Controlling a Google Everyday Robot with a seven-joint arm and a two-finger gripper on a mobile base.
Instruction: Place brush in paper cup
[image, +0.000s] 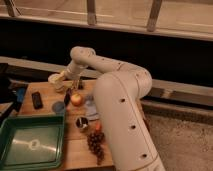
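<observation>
Hand (61, 83) is well above back-left part of counter (75, 151), right at the paper cup (53, 79); cup partly hidden behind it, rim just showing on left side. Fingers look spread, released, nothing seen betw. them. Brush (67, 98) appears as a thin dark stick on the wood just in front of hand, tilted, touching or nearly touching left side of apple (76, 100); can't tell which.

Edges: cup is near counter's back edge, w/ dark wall strip right behind. Black block (36, 99) lies to left, close to left edge. Green tray (50, 131) fills front-left corner, its rim running along the front edge. Robot's big white arm (122, 107) covers the whole right side of counter.

Room: round grey-blue disc (58, 106) sits betw. block and apple, so that gap is tight. Small dark metal cup (81, 122) stands in front of apple, near tray's right rim. Grapes (96, 144) lie front-right beside the arm. Bare wood strip shows betw. tray and grapes, and a smaller patch betw. block and cup.
</observation>
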